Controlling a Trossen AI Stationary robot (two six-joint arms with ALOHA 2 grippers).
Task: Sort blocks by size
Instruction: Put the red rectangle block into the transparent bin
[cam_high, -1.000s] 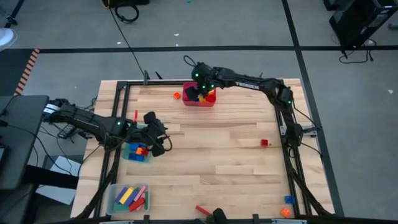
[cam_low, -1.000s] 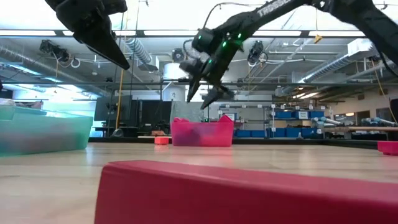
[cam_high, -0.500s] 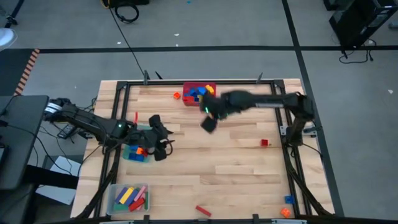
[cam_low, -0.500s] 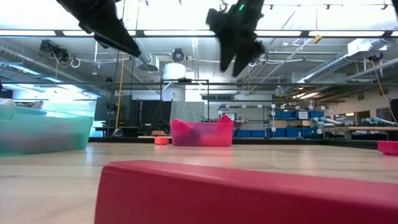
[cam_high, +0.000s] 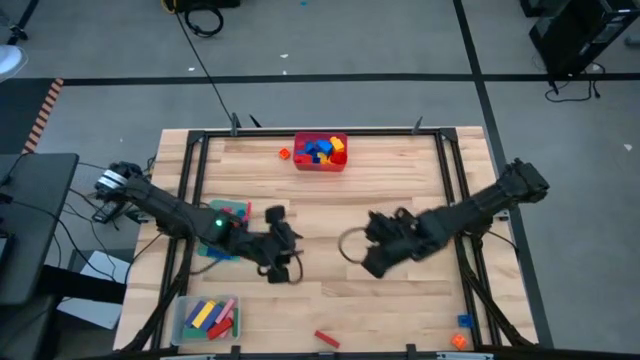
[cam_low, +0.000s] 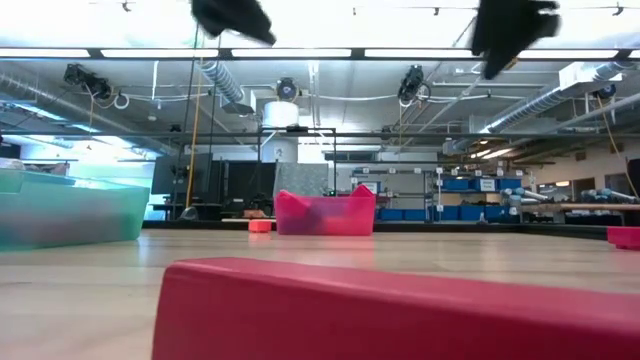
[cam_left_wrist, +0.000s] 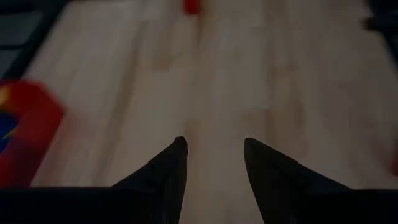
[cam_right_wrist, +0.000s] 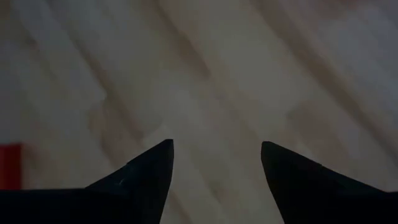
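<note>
Overhead, both pincers, left (cam_high: 283, 262) and right (cam_high: 372, 256), parted and empty above the pale wooden table (cam_high: 330, 300), workshop shelving (cam_low: 480, 190) behind.

Three bins are sitting on the table (cam_high: 400, 290) — a red bin (cam_high: 320, 163), a green bin (cam_high: 228, 212) and a clear bin (cam_high: 183, 322). Five loose blocks are lying outside them — one orange block (cam_high: 284, 153), one red bar (cam_high: 326, 339), one blue block (cam_high: 464, 321), one orange cube (cam_high: 458, 340), one small red block.

One camera looks straight down on the whole counter (cam_high: 330, 250), another sits level at its surface facing the room, and each wrist camera peers closely past its own end effector at bare wood, which all views share.
</note>
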